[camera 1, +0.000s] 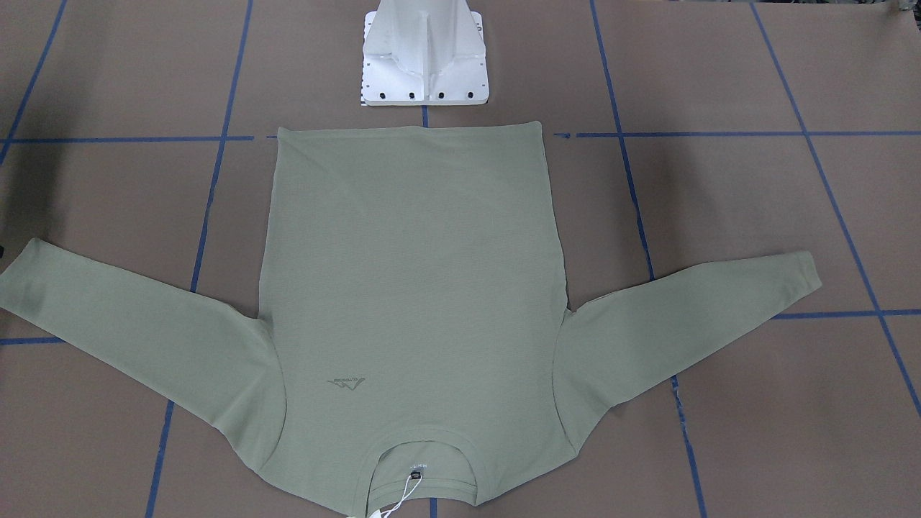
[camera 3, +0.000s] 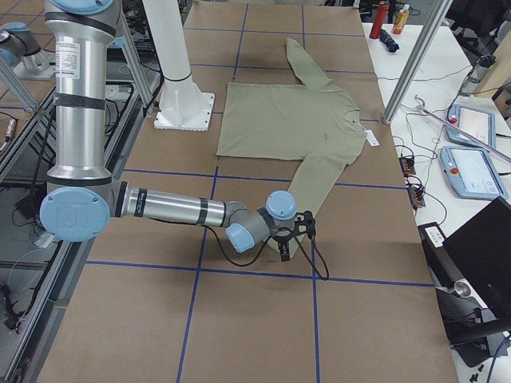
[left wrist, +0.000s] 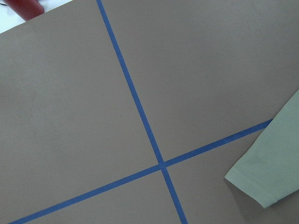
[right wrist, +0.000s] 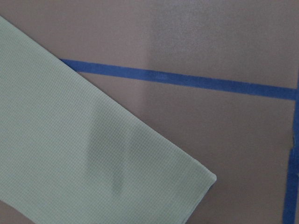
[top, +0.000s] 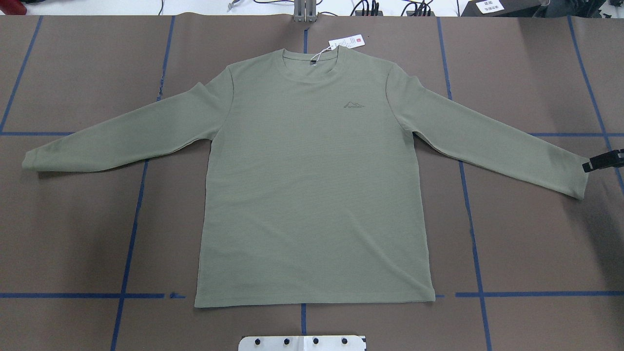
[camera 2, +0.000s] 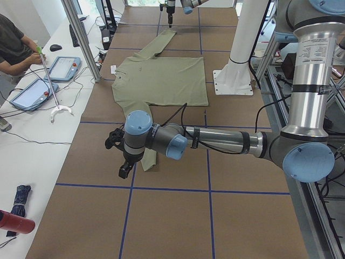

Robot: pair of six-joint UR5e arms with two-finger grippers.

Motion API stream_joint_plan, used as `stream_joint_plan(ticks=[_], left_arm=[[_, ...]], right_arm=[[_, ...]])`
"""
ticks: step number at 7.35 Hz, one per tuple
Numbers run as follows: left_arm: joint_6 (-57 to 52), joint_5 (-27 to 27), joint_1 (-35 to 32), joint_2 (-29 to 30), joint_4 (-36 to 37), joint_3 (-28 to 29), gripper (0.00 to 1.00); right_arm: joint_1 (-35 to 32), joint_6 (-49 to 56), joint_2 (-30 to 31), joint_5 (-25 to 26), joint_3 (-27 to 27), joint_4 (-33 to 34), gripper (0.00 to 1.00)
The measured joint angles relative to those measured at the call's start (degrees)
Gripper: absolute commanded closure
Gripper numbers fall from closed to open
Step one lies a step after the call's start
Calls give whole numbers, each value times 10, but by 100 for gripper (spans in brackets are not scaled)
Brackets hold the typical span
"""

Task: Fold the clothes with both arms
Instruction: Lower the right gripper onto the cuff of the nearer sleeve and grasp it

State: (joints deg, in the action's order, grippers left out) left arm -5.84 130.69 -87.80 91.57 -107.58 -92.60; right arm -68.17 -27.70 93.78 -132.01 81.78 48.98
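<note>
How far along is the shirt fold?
Done: the shirt lies flat, front up, sleeves spread.
In hand: the right gripper is beside one cuff, and the left gripper is high above the table. No view shows either one gripping cloth.
Left: every fold. No part is turned over yet.

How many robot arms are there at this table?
2. The left arm stretches high over the table; the right arm is low beside one sleeve cuff of the shirt. None seems hidden.
</note>
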Motion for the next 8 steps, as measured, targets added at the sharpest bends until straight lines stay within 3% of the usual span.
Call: stream_joint_plan(ticks=[5, 7, 8], left_arm=[[2, 1, 0, -1, 0, 0, 0], [2, 1, 0, -1, -1, -1, 0], [1, 1, 0, -2, -1, -1, 0]], right_arm=[[35, -24, -1, 19, -17, 0, 1], [37, -24, -1, 22, -20, 1, 16], [37, -24, -1, 23, -20, 1, 32]])
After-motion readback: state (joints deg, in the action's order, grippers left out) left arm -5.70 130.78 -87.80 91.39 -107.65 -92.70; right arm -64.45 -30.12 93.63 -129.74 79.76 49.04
